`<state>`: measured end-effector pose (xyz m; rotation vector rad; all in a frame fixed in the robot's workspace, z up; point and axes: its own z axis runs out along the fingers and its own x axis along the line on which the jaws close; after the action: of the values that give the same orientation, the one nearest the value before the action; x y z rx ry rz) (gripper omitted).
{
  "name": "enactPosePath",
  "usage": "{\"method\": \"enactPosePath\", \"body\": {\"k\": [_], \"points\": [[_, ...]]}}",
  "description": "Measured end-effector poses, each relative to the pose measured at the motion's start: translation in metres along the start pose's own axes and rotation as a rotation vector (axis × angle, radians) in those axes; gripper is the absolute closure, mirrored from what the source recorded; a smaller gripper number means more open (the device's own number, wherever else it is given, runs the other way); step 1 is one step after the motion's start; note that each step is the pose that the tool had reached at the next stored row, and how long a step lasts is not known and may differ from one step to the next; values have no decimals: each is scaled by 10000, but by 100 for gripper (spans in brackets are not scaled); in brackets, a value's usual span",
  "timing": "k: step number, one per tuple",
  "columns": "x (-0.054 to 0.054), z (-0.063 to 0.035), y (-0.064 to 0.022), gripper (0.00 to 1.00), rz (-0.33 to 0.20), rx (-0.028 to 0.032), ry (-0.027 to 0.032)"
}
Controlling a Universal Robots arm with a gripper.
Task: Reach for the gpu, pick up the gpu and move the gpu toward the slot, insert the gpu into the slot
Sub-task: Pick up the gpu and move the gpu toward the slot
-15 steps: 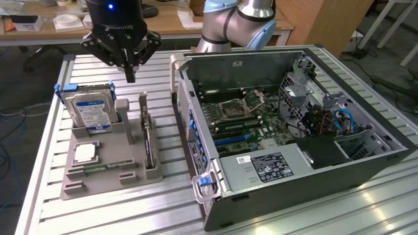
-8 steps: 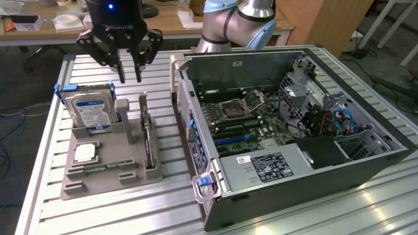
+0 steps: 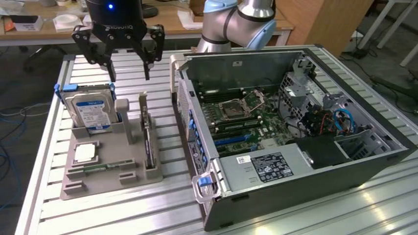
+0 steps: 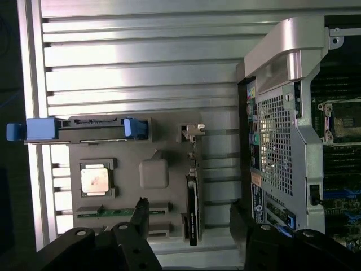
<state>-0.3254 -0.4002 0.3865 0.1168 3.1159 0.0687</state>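
Overhead light was bright, glare streaked the slatted table, inside the pc case looked pretty shadowy

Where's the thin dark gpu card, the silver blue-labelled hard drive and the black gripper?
thin dark gpu card (image 3: pixel 150 147): exterior view, its upper edge.
silver blue-labelled hard drive (image 3: pixel 90 110): exterior view, its label.
black gripper (image 3: pixel 129 77): exterior view, between its open fingertips.

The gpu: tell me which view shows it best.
The wrist view: it looks straight down on the gpu, its whole dark edge standing in the grey holder. The exterior view shows the gpu as a thin upright sliver in that holder.
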Motion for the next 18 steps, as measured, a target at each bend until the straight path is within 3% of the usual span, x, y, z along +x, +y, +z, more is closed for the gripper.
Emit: {"method": "enactPosePath", "body": {"k": [1, 2, 7, 18], "points": [[0, 0, 0, 36, 0, 0, 0], [0, 0, 0, 29, 0, 0, 0], [-1, 2, -17, 29, -1, -1, -1], [-14, 3, -193, 29, -1, -1, -1]]}}
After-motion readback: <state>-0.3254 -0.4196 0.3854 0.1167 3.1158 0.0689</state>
